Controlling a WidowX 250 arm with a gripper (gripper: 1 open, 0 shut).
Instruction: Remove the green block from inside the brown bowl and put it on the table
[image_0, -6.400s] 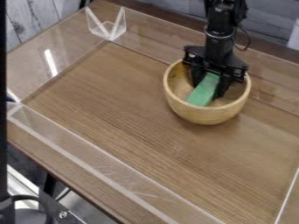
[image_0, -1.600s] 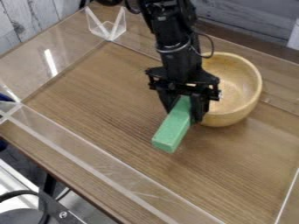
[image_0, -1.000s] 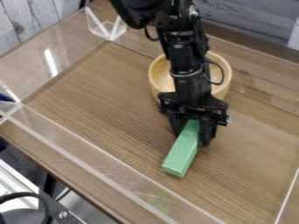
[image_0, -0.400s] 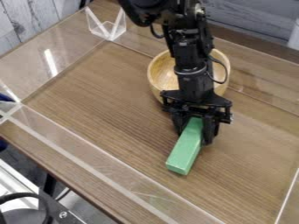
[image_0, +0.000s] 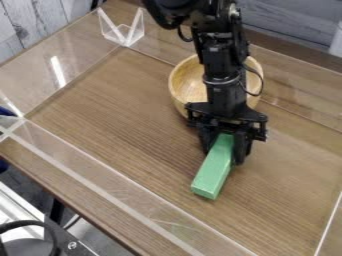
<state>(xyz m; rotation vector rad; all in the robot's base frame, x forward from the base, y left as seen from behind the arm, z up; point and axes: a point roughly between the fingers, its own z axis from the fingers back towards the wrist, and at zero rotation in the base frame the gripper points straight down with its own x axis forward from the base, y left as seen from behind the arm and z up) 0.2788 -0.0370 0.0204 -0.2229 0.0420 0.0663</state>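
Note:
The green block (image_0: 214, 173) lies tilted on the table (image_0: 107, 130), its near end resting on the wood in front of the brown bowl (image_0: 191, 85). My gripper (image_0: 229, 146) points down and is shut on the block's upper end. The bowl stands just behind the gripper, and the arm covers part of it. Nothing shows in the part of the bowl's inside that I can see.
Low clear acrylic walls (image_0: 80, 160) run round the table's edges. A clear folded stand (image_0: 120, 28) sits at the back left corner. Bare wood lies left of and in front of the block.
The block was carried out of the bowl to the table in front of it. Over the last second the gripper and block have stayed almost still.

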